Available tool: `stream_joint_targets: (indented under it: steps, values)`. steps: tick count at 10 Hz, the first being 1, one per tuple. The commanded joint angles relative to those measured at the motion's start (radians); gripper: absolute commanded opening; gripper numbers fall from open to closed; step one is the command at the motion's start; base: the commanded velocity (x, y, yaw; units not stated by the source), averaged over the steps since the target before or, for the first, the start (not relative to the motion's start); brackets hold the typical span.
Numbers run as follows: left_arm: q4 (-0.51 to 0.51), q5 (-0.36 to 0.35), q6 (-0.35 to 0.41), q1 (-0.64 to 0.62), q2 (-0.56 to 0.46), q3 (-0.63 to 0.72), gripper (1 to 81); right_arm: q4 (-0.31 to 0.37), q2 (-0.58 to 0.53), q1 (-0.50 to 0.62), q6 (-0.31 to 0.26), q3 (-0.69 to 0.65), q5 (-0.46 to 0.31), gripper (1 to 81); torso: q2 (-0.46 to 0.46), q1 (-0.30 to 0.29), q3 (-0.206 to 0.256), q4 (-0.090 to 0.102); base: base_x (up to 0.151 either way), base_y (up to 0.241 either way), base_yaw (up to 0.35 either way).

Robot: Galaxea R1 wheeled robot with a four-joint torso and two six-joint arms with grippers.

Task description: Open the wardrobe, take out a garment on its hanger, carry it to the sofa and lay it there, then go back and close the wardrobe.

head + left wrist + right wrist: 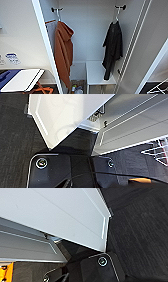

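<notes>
Wardrobe (87,37) doors stand open in front of me on the head camera, and I am looking straight into its white inside. Black garment (113,48) hangs on a hanger from a dark hook (120,7) high up at the right of the back wall, limp, with its lower end dangling over the right part of a white shelf (96,71) low in the wardrobe. At the left, an orange-rust hooded garment (63,51) hangs from a second hook (57,10) and reaches down past the shelf's level toward the wardrobe floor, where a few small bottles (76,88) stand. The left door's edge (46,45) runs diagonally down my picture, and the right door (147,50) slants away at the right.

Outside the wardrobe at the lower left I see a white and blue flat board (21,80) with orange legs under it, beside a white wall. A white wire rack (160,88) shows at the lower right over dark carpet.

From the left wrist camera I see a white door panel (65,116) above dark carpet (15,139), with the wire rack (157,151) off to one side. The right wrist camera shows another white door panel (57,215) and the same carpet (140,233). I cannot tell the state of either pincer, released or clenched.
</notes>
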Motion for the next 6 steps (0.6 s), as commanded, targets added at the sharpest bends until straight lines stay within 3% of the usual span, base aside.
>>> stream_joint_targets:
  steps: [1, 6]
  values:
    - [0.014, 0.141, -0.038, -0.004, 0.103, -0.153, 81.1, -0.026, 0.143, -0.068, 0.024, -0.173, -0.096, 81.1, 0.000, 0.000, 0.000, 0.000, 0.000, 0.000, 0.000]
    - [0.027, 0.243, -0.036, 0.006, 0.283, -0.387, 81.1, -0.034, 0.418, -0.099, 0.009, -0.438, -0.201, 81.1, 0.000, -0.001, 0.001, 0.000, 0.000, 0.000, 0.000]
